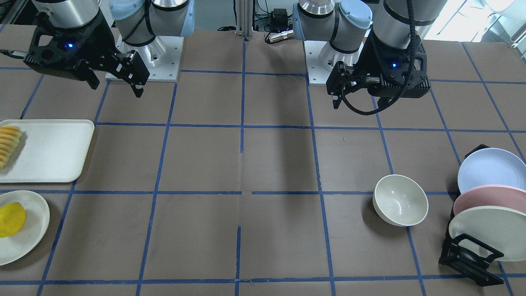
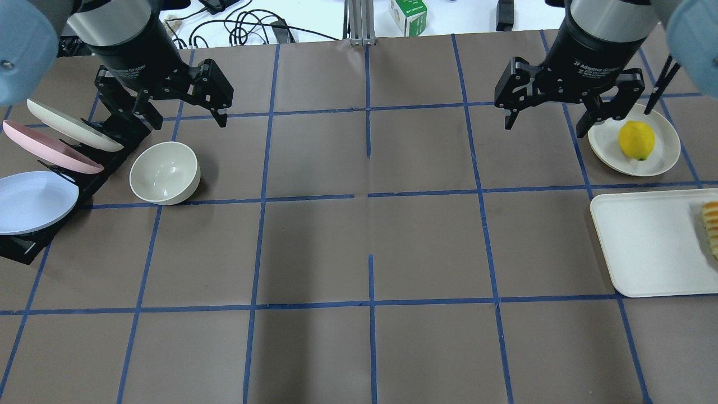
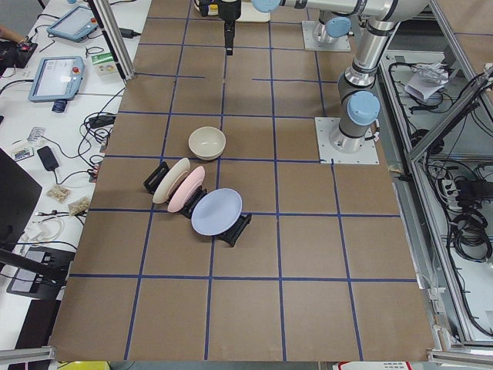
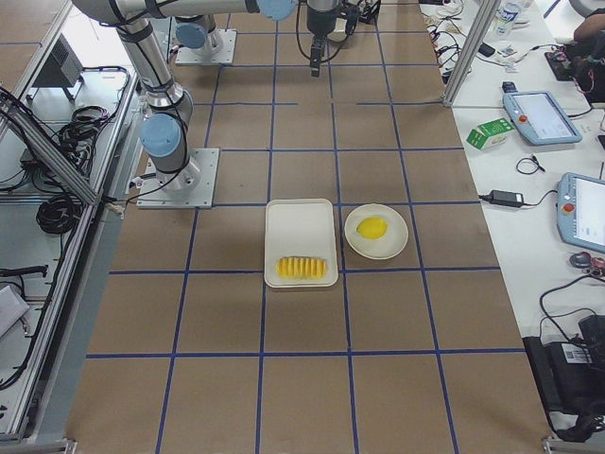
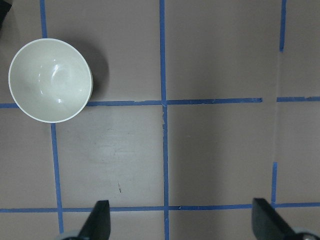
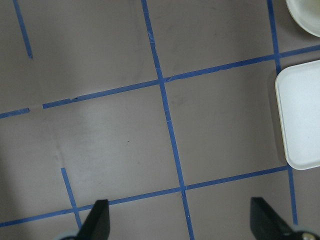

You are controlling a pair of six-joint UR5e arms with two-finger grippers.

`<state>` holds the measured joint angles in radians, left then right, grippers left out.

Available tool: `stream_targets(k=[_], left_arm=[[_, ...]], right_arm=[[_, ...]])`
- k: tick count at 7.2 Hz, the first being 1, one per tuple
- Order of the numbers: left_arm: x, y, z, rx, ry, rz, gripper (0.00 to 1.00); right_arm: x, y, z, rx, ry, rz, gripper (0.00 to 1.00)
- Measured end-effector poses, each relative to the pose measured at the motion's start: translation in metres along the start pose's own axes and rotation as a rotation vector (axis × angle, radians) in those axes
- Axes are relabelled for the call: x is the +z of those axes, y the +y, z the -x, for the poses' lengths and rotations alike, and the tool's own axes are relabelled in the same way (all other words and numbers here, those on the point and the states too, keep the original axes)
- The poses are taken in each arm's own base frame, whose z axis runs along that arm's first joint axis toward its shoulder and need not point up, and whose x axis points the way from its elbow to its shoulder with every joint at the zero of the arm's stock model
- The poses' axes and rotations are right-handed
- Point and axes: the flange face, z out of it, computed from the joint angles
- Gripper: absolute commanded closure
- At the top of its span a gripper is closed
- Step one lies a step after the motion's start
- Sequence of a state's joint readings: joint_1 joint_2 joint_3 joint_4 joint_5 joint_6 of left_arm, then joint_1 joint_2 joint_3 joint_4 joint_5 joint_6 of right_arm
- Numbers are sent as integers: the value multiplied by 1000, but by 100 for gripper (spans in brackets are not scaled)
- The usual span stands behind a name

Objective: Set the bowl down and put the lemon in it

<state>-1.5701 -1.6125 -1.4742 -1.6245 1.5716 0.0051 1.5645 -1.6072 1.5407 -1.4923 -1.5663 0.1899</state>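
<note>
Left tool [image 2: 188,120], right tool [image 2: 545,128] both spread wide, empty; right one marked "Adaptive", rest unclear.

Brown table [image 2: 314,252] gridded with blue tape [image 2: 314,306], cluttered white benches [image 4: 510,241] alongside

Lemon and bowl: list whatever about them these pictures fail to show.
- lemon: absent from the right wrist view, which catches only the rim of its plate at the corner; the front view's left edge crops it.
- bowl: its foot is hidden by its own wall in all views.
- bowl, left side view: too small for surface detail.
</note>
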Motion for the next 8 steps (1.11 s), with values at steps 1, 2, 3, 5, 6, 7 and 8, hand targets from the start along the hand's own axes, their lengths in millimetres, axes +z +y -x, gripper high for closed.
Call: stream_targets(k=[1,2,3,5,6,7,8], left_arm=[[10,-13,26,-28,2,8,0],[27,-31,75,-51,9,30,0],[50,-46,129,-57,20,50,0],[107,-73,217,-79,24,36,0],[137,-80,244,-67,33,48,2],[168,-83,258,-48,44,63,2],[196,-85,264,-36,41,52,2]], right_arm=[[1,-1,-1,-1,0,1,0],[1,-3,-3,2,1,2,0],[2,-7,-8,10,1,0,0],[4,-24,-30,59,5,-22,0],[15,-39,-45,91,10,-7,0],[32,-55,-58,116,18,25,0],[46,-69,-70,136,22,49,0]])
